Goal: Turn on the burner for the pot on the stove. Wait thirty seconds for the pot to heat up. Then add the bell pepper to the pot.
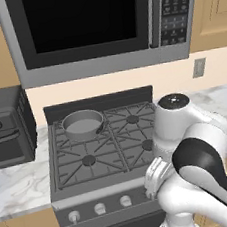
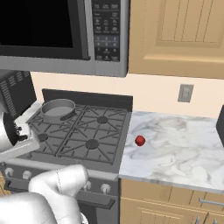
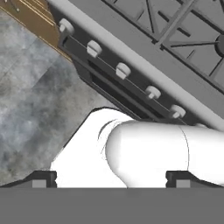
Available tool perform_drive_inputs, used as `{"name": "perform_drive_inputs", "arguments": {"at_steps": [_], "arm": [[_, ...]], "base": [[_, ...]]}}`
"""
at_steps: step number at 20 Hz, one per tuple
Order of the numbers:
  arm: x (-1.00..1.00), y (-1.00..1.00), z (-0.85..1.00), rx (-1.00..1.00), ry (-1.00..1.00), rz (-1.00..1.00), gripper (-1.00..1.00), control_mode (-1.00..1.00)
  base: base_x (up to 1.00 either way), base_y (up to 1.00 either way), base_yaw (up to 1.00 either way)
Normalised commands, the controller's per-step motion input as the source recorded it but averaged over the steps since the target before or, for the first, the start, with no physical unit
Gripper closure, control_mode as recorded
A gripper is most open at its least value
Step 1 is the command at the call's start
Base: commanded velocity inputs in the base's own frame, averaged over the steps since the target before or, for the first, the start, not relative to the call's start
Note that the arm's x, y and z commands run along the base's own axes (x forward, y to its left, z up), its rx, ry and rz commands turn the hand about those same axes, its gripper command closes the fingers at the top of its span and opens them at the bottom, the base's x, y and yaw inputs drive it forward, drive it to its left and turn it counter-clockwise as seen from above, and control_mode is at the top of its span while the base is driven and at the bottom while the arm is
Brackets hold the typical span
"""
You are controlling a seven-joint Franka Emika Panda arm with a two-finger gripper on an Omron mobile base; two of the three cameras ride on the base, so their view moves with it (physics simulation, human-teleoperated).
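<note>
The stove [image 1: 98,155] is a dark grey gas range with black grates. A small grey pot [image 1: 81,124] sits on its rear left burner, also the pot [image 2: 58,108] from the right. The red bell pepper [image 2: 140,140] lies on the marble counter [image 2: 183,148] just right of the stove. Pale knobs [image 1: 100,208] line the stove's front. In the hand view my gripper [image 3: 111,180] is open, its dark fingertips [image 3: 43,179] far apart with nothing between them. It looks down on the row of knobs [image 3: 123,70] from out in front of the stove.
A microwave [image 1: 90,27] hangs over the stove. A dark toaster oven [image 1: 6,128] stands on the counter to the left. Wooden cabinets [image 2: 175,35] and a wall outlet [image 2: 185,93] are at the right. Grey floor [image 3: 30,100] lies below the stove front.
</note>
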Motion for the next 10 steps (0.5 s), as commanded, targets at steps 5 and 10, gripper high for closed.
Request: {"name": "perform_drive_inputs", "arguments": {"at_steps": [5, 10], "arm": [[0.0, -0.06, 0.0, 0.0, 0.01, -0.03, -1.0, -1.0], [0.0, -0.09, 0.0, 0.0, -0.04, 0.0, -1.0, -1.0]], "base": [[0.0, 0.0, 0.0], [0.0, 0.0, 0.0]]}}
